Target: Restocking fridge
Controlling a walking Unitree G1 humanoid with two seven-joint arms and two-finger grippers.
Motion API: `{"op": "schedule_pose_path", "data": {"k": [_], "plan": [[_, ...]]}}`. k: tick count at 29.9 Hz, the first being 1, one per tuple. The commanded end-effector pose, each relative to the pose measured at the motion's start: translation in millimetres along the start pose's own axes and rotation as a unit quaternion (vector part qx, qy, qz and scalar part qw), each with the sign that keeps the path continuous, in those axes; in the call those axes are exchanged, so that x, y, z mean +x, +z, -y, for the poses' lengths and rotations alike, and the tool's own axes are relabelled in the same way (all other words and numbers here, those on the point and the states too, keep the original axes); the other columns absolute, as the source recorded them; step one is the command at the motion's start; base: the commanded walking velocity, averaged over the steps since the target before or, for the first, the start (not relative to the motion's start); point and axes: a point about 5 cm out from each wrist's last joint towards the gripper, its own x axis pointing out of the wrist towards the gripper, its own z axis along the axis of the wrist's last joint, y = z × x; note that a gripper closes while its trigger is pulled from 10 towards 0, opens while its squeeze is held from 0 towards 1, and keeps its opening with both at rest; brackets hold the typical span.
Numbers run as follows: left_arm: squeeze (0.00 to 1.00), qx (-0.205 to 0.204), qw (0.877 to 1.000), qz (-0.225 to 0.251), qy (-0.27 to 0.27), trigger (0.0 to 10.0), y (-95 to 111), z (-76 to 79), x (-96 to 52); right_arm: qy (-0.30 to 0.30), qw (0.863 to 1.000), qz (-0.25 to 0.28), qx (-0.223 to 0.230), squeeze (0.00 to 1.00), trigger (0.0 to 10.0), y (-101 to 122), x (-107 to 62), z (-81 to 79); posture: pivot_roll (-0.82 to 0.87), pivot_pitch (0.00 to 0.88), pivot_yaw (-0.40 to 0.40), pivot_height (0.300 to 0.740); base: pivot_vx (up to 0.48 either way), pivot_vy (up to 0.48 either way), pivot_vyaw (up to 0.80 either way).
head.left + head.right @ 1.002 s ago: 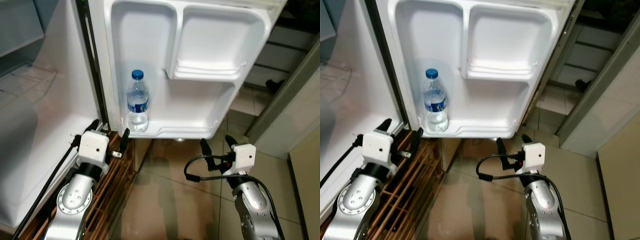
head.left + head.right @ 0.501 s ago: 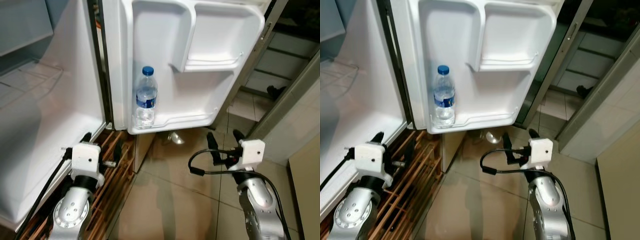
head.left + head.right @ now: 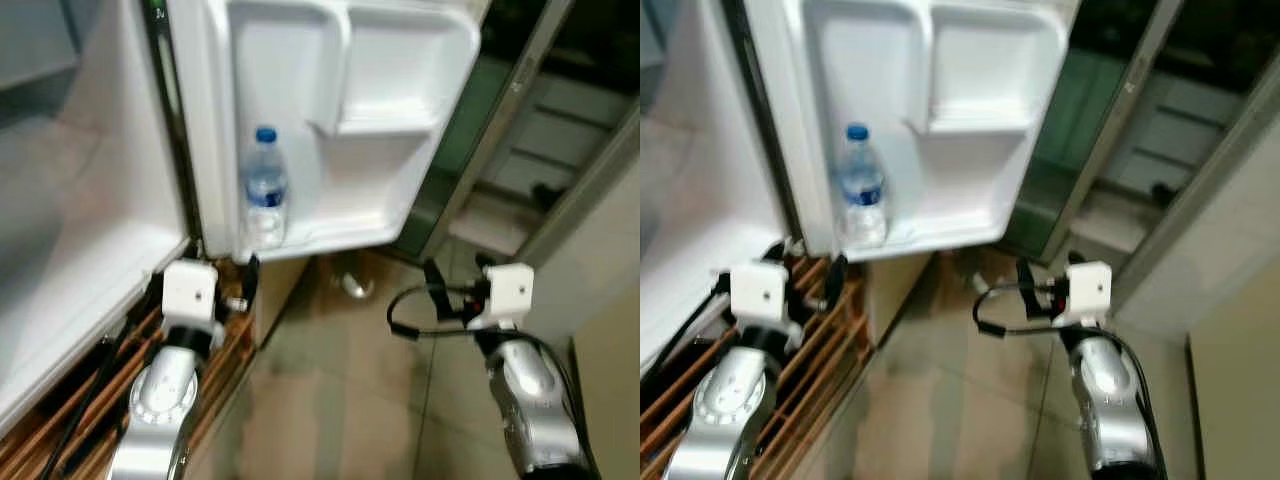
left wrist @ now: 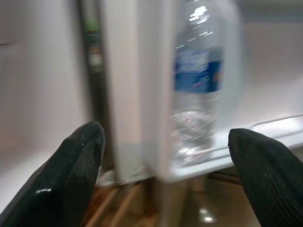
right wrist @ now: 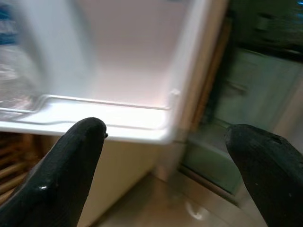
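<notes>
Left eye view shows your clear plastic water bottle point(image 3: 266, 188) standing at the hinge-side corner of the white fridge door's point(image 3: 400, 120) bottom shelf. Left gripper point(image 4: 165, 156) and right gripper point(image 5: 165, 151) hang spread, empty; fetch more stock next.

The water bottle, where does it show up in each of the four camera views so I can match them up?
Left eye view: bottle stands upright in the door shelf, left end.
Right eye view: bottle left of centre, same shelf.
Left wrist view: bottle upper middle, between the fingertips, blurred.
Right wrist view: a blurred part of it at the edge.
Shared landmark: the white door shelf's front lip.
</notes>
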Motion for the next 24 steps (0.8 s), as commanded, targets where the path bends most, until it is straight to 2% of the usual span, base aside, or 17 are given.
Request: {"op": "schedule_pose_path", "data": {"k": [1,3,6,15,17,24], "plan": [[0.0,-0.004,1.0,0.004,-0.011,10.0,0.5,8.8,2.2,-0.012,1.0,-0.002,-0.015,0.0,10.0,2.8,-1.7,10.9,-0.03,0.0,-0.103,0.74,0.0,-0.48,0.71],[0.0,-0.011,1.0,0.005,-0.009,10.0,-0.3,8.0,3.7,-0.008,1.0,-0.003,-0.019,0.0,10.0,3.2,-0.7,10.3,-0.03,0.0,-0.107,0.74,0.0,-0.471,0.71],[0.0,-0.019,1.0,0.005,-0.008,10.0,-1.2,7.3,6.9,0.005,1.0,0.002,-0.03,0.0,10.0,6.3,0.6,7.9,-0.04,0.0,-0.103,0.74,0.0,0.0,0.71],[0.0,-0.005,0.999,0.02,-0.025,10.0,1.6,12.9,14.0,0.003,1.0,0.001,-0.03,0.0,10.0,6.0,-0.9,7.3,-0.05,0.0,-0.094,0.74,0.0,0.0,0.7],[0.0,0.005,1.0,0.02,-0.022,10.0,1.9,13.6,14.5,0.008,1.0,0.0,-0.03,0.0,10.0,5.5,-0.5,5.5,-0.04,0.0,-0.098,0.74,0.0,-0.465,0.68],[0.0,-0.004,0.999,0.026,-0.027,10.0,3.1,22.4,14.1,0.018,0.999,0.007,-0.036,0.0,10.0,10.3,5.0,4.5,-0.04,0.0,-0.104,0.74,0.0,-0.457,0.67]]}}
